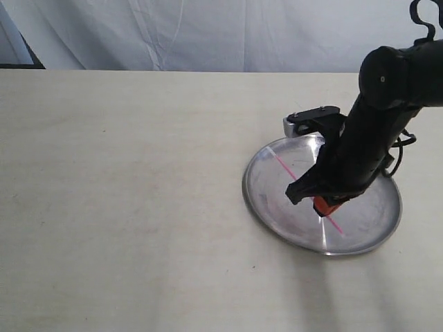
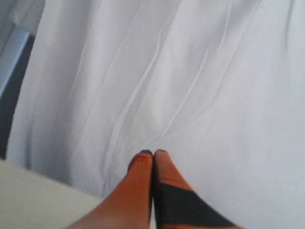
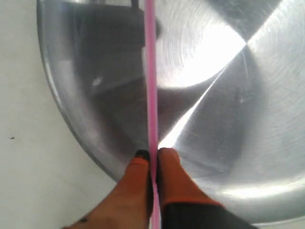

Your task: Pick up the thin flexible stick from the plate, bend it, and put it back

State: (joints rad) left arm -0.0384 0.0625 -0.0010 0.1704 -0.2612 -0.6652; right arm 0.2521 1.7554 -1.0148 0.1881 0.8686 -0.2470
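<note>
Right claw [image 1: 323,205] is down over the plate [image 1: 271,207], near its middle. On my right wrist feed the two orange fingers [image 3: 136,176] are pinching the pink stick [image 3: 150,71], which runs straight out from between the tips across the plate's shiny floor [image 3: 248,119].

From the outside camera, the stick [image 1: 286,168] crosses the plate at a slant, with one end near the far left rim and the other end past the claw toward the opposite rim. I cannot tell whether it is lifted or lying on the metal.

The plate sits on the pale surface [image 1: 138,207].

Left claw [image 2: 153,153] has its fingers pressed together with nothing between them. It is raised and faces a white cloth [image 2: 190,71].
</note>
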